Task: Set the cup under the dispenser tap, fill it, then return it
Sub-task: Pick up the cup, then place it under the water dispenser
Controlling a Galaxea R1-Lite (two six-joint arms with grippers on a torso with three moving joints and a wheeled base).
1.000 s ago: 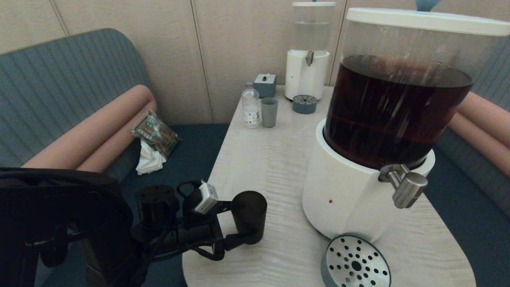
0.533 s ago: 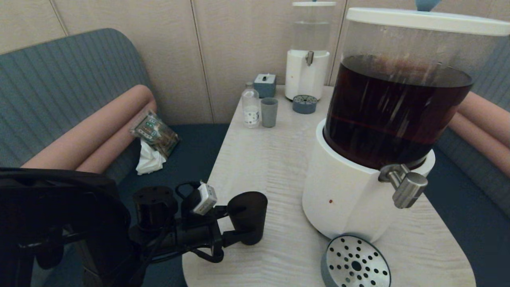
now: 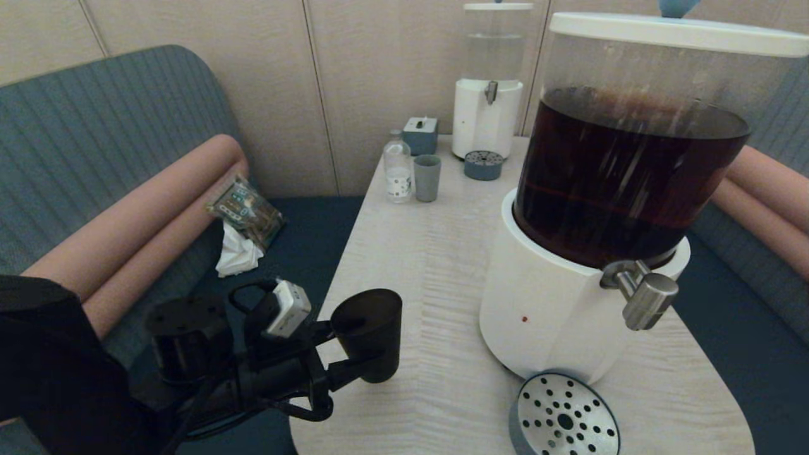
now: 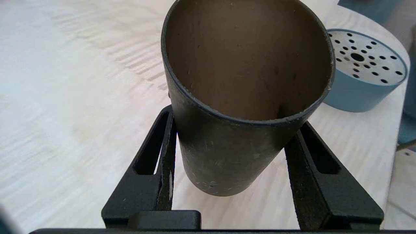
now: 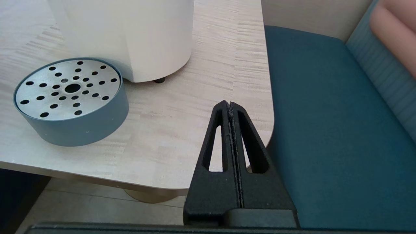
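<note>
The black cup [image 3: 371,328] hangs just above the table's near left edge, tilted, with my left gripper [image 3: 355,351] shut on its lower wall. In the left wrist view the cup [image 4: 224,159] is empty, and the fingers of the left gripper [image 4: 236,118] press on both its sides. The dispenser tap [image 3: 648,300] juts from the white base of the big dispenser [image 3: 550,316] of dark liquid, well to the right of the cup. My right gripper [image 5: 230,104] is shut and empty, hovering near the table's front right corner; it does not show in the head view.
A round perforated drip tray [image 3: 564,417] [image 5: 70,97] [image 4: 364,74] sits below the tap at the front edge. At the back stand a grey-blue tumbler [image 3: 427,177], a small bottle [image 3: 397,167] and a clear-liquid dispenser [image 3: 487,120]. Benches flank the table [image 3: 430,265].
My left gripper has carried the black cup up and to the left, off the table top, and the cup now tilts more. The rest is unchanged.
</note>
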